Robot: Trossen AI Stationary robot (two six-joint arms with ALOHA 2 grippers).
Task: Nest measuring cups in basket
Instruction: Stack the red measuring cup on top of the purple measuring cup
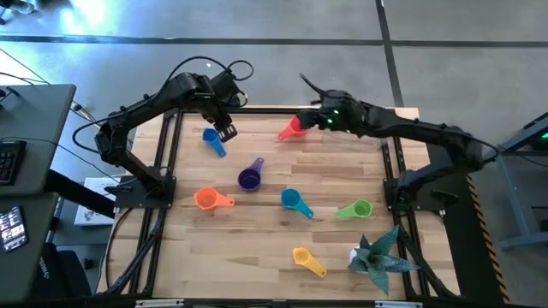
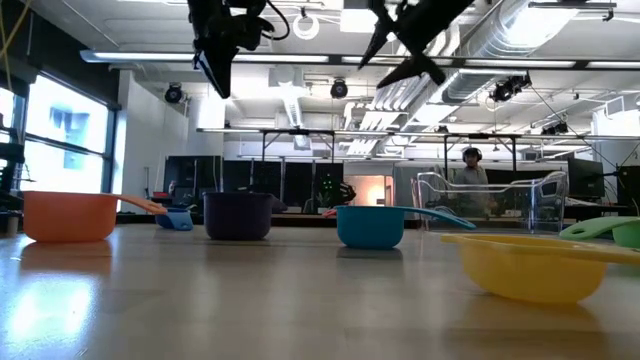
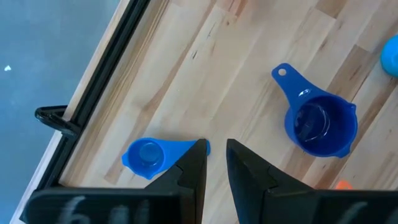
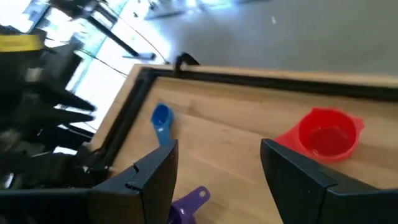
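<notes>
- Cups of light stiff plastic, likely slippery; pinch the flat handle
- Left gripper (image 1: 224, 130) hangs above the small blue round measuring cup (image 1: 213, 140), fingers narrowly parted, holding nothing
- Right gripper (image 1: 311, 121) hovers half open, empty, by the red cup (image 1: 292, 128)

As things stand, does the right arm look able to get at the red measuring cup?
Probably yes. The right gripper hangs open just beside the red cup at the table's far edge, and nothing lies between them; the black frame rail runs behind the cup.
</notes>
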